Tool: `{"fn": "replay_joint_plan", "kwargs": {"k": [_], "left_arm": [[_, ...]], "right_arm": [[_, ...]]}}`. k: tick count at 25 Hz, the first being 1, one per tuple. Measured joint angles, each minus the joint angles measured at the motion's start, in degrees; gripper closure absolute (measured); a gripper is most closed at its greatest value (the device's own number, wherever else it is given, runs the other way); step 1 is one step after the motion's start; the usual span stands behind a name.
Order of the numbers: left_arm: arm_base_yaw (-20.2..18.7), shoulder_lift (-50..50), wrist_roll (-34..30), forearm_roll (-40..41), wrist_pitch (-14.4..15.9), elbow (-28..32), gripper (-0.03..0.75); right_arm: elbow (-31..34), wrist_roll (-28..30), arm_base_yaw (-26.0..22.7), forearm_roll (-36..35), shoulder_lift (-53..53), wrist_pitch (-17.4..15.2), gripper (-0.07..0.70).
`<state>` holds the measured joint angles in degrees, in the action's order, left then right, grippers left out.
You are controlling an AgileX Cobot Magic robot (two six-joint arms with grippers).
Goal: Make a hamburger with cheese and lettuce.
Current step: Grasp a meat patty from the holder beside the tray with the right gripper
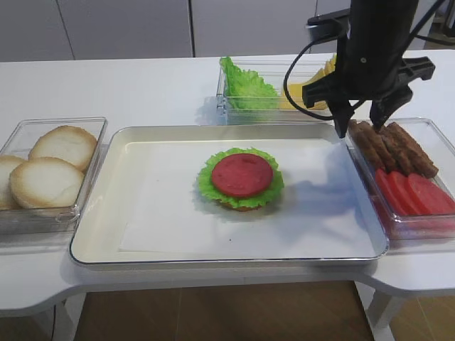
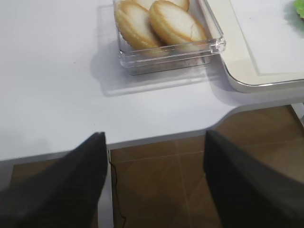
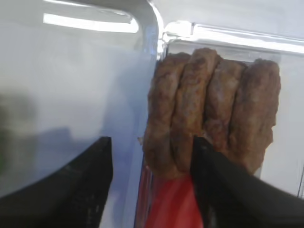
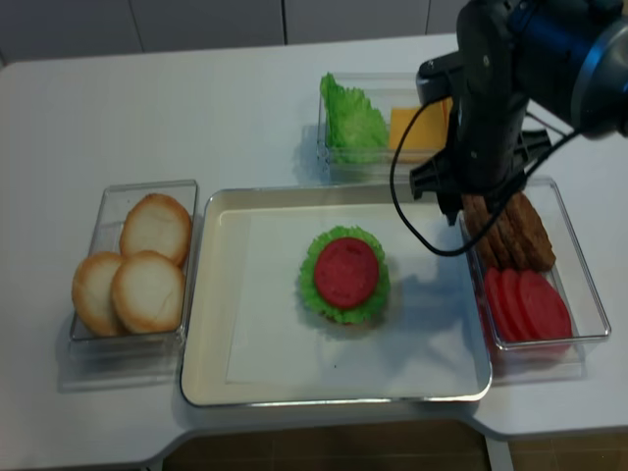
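Jaws of the right gripper (image 1: 361, 119) are partly open, nothing held, poised over the brown patties (image 3: 209, 109). Hamburger (image 1: 241, 177) is parked mid-tray (image 1: 142, 234), tomato-topped.

The hamburger (image 1: 241, 178) sat near the middle of the tray: a tan bun base, a frilly green leaf rim, and a flat red round slice on top. The lettuce (image 1: 245, 87), crinkled bright-green leaves, stood stacked in the left part of the clear container behind the tray. The cheese (image 4: 420, 128), pale-yellow square slices, lay tilted just beside the lettuce in that container.
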<state>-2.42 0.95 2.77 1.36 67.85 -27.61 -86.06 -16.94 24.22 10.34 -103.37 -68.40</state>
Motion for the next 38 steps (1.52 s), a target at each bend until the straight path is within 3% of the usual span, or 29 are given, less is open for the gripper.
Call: {"fn": "replay_joint_plan", "kwargs": {"k": [9,17,27,38], "left_arm": [[0.0,0.0,0.0,0.0,0.0,0.0,0.249],[0.0,0.0,0.0,0.0,0.0,0.0,0.249],[0.0,0.0,0.0,0.0,0.0,0.0,0.249],[0.0,0.0,0.0,0.0,0.0,0.0,0.249]], "right_arm": [[0.0,-1.0,0.0,1.9,-0.6,0.7,0.234],[-0.1,-1.1,0.0,1.9,-1.2,2.6,0.297],[-0.1,-1.1,0.1,1.8,-2.6,2.6,0.312],[-0.1,-1.0,0.1,2.5,-2.6,2.6,0.503]]}}
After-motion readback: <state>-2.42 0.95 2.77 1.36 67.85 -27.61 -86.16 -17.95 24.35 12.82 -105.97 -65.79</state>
